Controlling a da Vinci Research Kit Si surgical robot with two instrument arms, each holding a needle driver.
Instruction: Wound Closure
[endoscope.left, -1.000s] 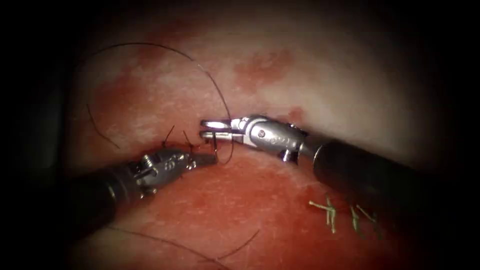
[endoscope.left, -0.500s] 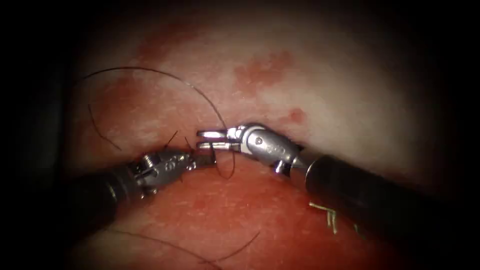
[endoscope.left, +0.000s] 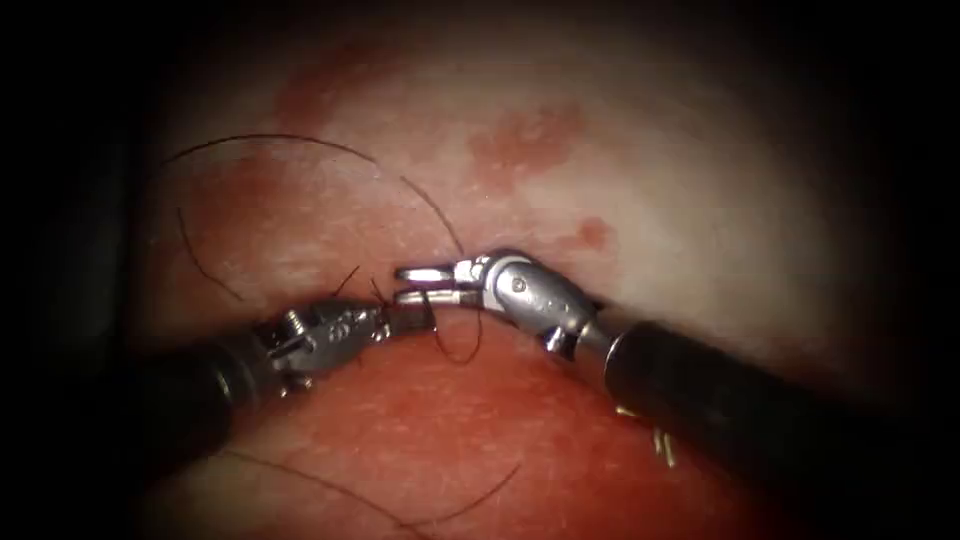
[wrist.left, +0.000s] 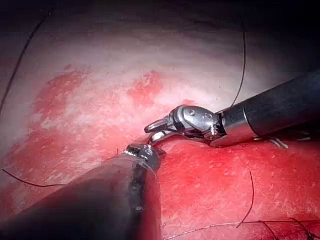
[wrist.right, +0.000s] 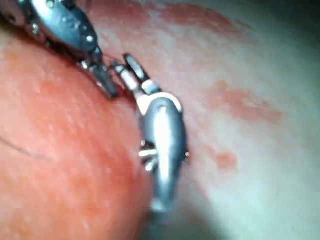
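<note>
In the endoscope view the left tool comes in from the lower left, its jaws shut on the dark thread just under the right tool's tip. The right tool lies across the cut with its jaws a little open and holding nothing; thread crosses its lower jaw. From there the thread hangs in a small loop and arcs up over the left side of the tissue. The left wrist view has the right tool above the left tool's tip. The right wrist view has both tips close together: right tool, left tool.
Two short dark stitch ends stand up from the cut just above the left tool's tip. Pale green cut ends of thread lie by the right tool's shaft. A loose strand curls over the tissue below. Red fluid stains the tissue.
The right tool has moved down and slightly left toward the left tool's tip. The small loop under it has widened and dropped lower. The left tool has stayed put.
</note>
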